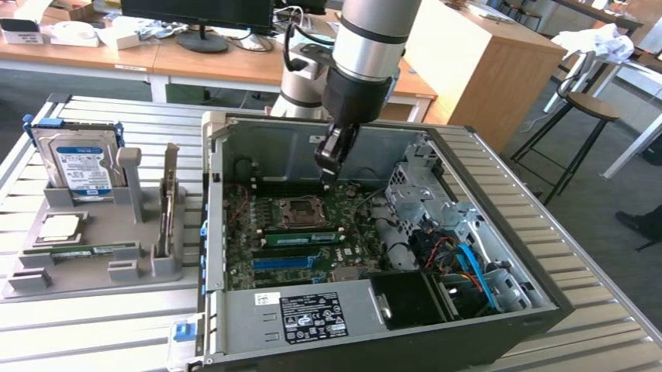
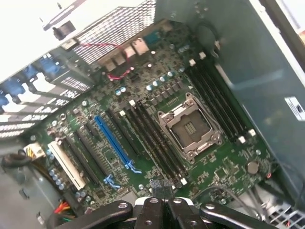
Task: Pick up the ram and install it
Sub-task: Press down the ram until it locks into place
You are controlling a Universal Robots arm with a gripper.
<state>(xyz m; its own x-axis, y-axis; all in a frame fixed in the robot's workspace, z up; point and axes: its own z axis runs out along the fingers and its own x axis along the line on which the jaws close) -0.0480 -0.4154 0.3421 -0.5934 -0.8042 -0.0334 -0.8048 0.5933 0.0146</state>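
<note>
Hard drive: stood upright at the far end of the grey holder, on the exterior view's left, blue-white label facing the camera.
Holder: grey moulded tray on the slatted table, just beside the open case.
Processor chip: small silver square, lay flat in its recess in front of the drive.
Ram on the holder: thin green stick, lay flat in a slot just in front of the processor; untouched.
Upright card: stood on edge in the holder's slot nearest the case; too thin in this view to name, possibly a second stick.
Case: lay on its side, panel off, motherboard exposed.
Processor socket: open, with dark memory slots running along both sides.
Blue slot: long, set well apart from the socket.
Seated stick: a green stick sat in a slot just below the socket in the exterior view.
Gripper: hung inside the case above the socket area, fingers pressed together, nothing between them, well apart from the ram on the holder.
</note>
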